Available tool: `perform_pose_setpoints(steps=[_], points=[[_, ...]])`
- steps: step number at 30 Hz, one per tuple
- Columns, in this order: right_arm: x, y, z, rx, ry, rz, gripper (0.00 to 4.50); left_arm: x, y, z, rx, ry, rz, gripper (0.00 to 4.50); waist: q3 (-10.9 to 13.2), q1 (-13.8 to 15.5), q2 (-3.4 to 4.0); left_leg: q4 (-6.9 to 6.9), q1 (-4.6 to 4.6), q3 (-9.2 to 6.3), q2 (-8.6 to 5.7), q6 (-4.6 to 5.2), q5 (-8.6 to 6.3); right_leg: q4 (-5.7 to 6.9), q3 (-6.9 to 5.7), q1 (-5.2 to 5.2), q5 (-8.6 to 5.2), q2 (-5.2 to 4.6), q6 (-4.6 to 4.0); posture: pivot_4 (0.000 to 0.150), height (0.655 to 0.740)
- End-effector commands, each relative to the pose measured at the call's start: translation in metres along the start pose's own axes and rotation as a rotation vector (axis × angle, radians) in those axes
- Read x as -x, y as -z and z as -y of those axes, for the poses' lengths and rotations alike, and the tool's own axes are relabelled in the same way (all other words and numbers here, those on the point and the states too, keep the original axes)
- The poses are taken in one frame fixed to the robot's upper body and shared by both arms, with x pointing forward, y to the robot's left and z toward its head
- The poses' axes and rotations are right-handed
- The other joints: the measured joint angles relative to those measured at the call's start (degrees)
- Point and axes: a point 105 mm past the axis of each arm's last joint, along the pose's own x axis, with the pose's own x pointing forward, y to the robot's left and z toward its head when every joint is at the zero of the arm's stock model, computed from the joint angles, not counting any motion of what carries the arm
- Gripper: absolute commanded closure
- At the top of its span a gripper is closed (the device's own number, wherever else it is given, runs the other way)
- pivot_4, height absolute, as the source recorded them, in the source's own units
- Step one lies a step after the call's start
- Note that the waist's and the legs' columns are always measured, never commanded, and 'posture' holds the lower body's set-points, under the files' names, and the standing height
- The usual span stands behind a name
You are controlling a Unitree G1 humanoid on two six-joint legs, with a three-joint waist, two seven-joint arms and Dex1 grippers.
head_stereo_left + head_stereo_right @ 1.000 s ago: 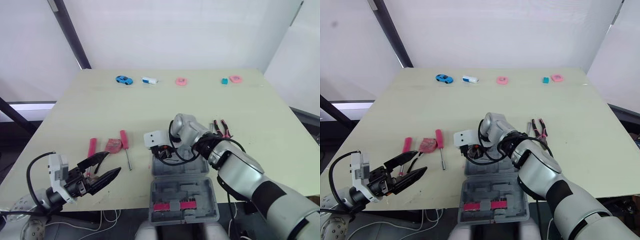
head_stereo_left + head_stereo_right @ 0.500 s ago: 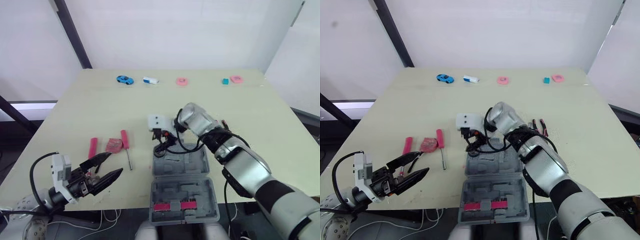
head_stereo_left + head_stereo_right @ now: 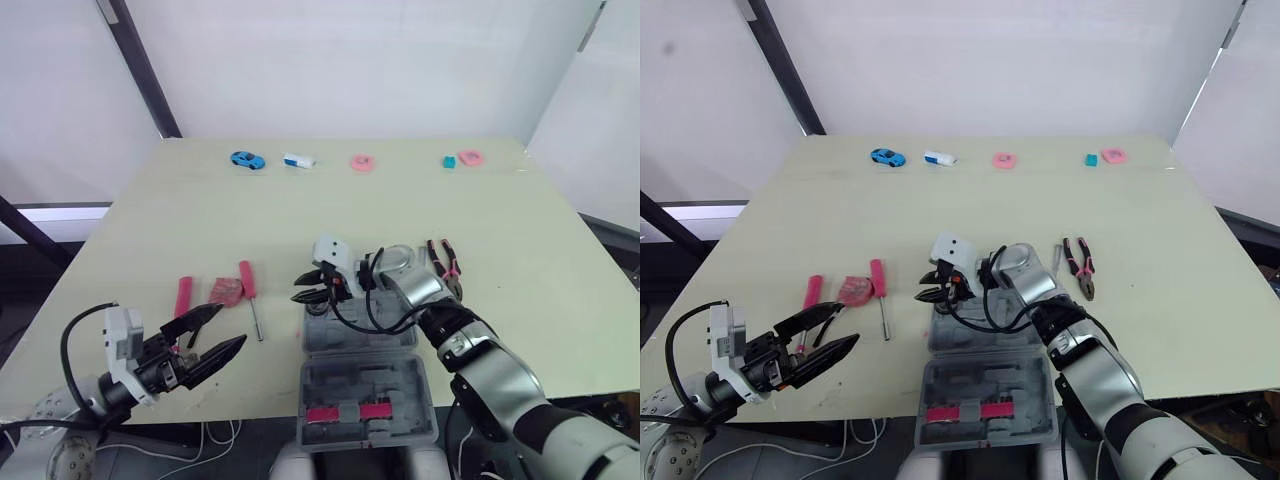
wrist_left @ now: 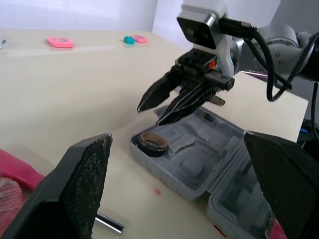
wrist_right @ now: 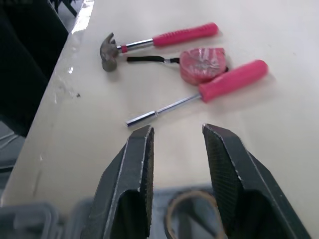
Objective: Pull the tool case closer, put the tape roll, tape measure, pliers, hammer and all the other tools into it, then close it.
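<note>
Right gripper hangs open and empty over the case's far-left corner.
We see the tape roll lying in that corner; hammer, tape measure and screwdriver lie left of the case, pliers right of it, left gripper open.

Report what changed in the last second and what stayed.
The right pincer rose from the tool case and turned toward the left, open and empty; the tape roll lies in the case. The left pincer, hammer, tape measure, screwdriver and pliers stayed put.
</note>
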Motion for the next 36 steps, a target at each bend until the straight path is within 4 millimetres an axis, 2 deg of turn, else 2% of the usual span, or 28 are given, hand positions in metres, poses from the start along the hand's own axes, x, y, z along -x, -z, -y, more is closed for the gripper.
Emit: perform_pose_setpoints(steps=[1, 5, 11, 16, 22, 29, 36], points=[[0.002, -0.007, 0.003, 0.022, 0.026, 0.048, 2.94, 0.002, -0.006, -0.002, -0.024, -0.007, 0.016, 0.00, 0.0, 0.1, 0.00, 0.00, 0.00, 0.00, 0.00, 0.00, 0.00, 0.00, 0.00, 0.01, -0.01, -0.01, -0.02, 0.150, 0.7400], [0.001, 0.000, 0.006, 0.014, 0.049, 0.044, 2.94, 0.001, -0.007, -0.002, -0.026, -0.006, 0.013, 0.00, 0.0, 0.0, 0.00, 0.00, 0.00, -0.01, 0.00, 0.00, 0.00, 0.00, 0.00, 0.00, -0.01, 0.00, -0.02, 0.150, 0.7400], [-0.001, 0.024, 0.007, -0.003, 0.082, -0.006, 2.94, 0.000, -0.007, -0.003, -0.030, -0.005, 0.013, 0.00, 0.0, -0.1, 0.00, -0.02, 0.03, 0.00, 0.00, 0.00, 0.00, 0.00, 0.01, 0.01, -0.02, 0.02, -0.03, 0.150, 0.7400], [-0.004, 0.033, 0.007, -0.014, 0.092, -0.023, 2.94, 0.000, -0.007, -0.002, -0.028, -0.003, 0.011, 0.00, 0.0, -0.1, 0.00, -0.03, 0.03, 0.00, 0.00, 0.00, 0.00, 0.00, 0.01, 0.01, -0.02, 0.02, -0.03, 0.150, 0.7400], [-0.006, 0.050, 0.005, 0.020, 0.093, -0.107, 2.94, -0.001, -0.007, -0.001, -0.027, -0.001, 0.012, 0.00, 0.0, -0.1, 0.00, -0.05, 0.08, 0.02, 0.01, 0.00, 0.00, 0.01, 0.04, 0.02, -0.02, 0.03, -0.03, 0.150, 0.7400], [0.006, 0.064, 0.009, 0.026, 0.101, -0.171, 2.94, -0.001, -0.006, -0.001, -0.024, -0.001, 0.011, 0.00, 0.0, -0.1, -0.01, -0.05, 0.11, 0.02, 0.01, -0.01, 0.01, 0.01, 0.04, 0.04, -0.02, 0.02, -0.03, 0.150, 0.7400], [0.010, 0.063, 0.017, 0.021, 0.150, -0.171, 2.94, -0.003, -0.005, -0.001, -0.022, 0.002, 0.013, 0.00, 0.0, 0.0, -0.01, -0.05, 0.11, 0.04, 0.00, -0.01, 0.01, 0.01, 0.05, 0.04, -0.02, 0.01, -0.03, 0.150, 0.7400]])
